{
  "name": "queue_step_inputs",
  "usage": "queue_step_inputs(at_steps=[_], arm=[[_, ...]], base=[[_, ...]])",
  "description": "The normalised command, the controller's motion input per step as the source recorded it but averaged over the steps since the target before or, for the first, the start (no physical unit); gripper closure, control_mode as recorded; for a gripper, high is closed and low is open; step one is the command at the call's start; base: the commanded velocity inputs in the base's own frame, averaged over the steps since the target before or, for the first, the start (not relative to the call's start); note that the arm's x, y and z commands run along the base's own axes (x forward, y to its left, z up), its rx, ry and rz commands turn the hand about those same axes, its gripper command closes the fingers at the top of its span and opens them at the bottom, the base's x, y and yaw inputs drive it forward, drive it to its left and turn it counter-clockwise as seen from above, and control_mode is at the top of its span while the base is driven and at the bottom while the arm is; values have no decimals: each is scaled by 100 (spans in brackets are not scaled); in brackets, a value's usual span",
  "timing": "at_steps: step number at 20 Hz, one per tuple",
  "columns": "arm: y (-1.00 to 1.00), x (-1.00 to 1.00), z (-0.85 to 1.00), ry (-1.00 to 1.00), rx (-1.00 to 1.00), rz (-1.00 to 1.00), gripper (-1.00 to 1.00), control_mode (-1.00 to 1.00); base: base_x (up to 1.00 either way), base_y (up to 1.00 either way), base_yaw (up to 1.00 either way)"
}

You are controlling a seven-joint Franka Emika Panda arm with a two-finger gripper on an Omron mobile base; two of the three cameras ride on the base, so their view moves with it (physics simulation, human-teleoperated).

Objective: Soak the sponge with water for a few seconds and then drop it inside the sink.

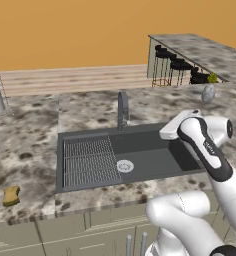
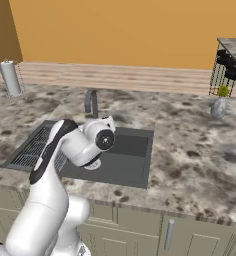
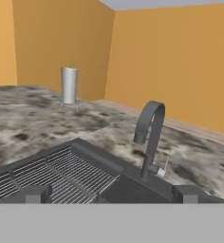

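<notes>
Nearest to me, the sponge (image 1: 11, 195) is lying flat on the speckled counter (image 1: 25, 150), well off at about eight o'clock from the sink (image 1: 155, 152), close to the counter's front edge and apart from everything else. The white arm (image 1: 210, 155) is bending over the right half of the basin, and its gripper (image 3: 111, 194) is hanging released, the two dark tips standing wide apart with nothing between them, above the sink and looking across it. Inside the basin, the ribbed grate (image 1: 87, 161) is sitting on the left side with the round white drain (image 1: 125, 166) just beside it at three o'clock. Beyond that, at twelve o'clock behind the basin, the grey faucet (image 1: 122, 109) is standing upright on the counter. Farther still, a paper-towel roll (image 2: 10, 77) is standing at about ten o'clock, and a small grey vase (image 2: 218, 107) with a green sprig is sitting far off at two o'clock.
</notes>
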Motion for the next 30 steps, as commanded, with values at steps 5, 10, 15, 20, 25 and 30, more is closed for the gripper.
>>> queue_step_inputs(at_steps=[5,10,15,20,25,30], arm=[[0,24,-4,0,3,0,-100,-100],[0,28,-16,0,5,0,-100,-100],[0,27,-14,0,7,0,-100,-100],[0,17,-12,0,5,1,-100,-100],[0,5,-12,0,3,6,-100,-100],[0,0,-4,0,0,10,-100,-100]], base=[[0,0,0],[0,0,0],[0,0,0],[0,0,0],[0,0,0],[0,0,0]])
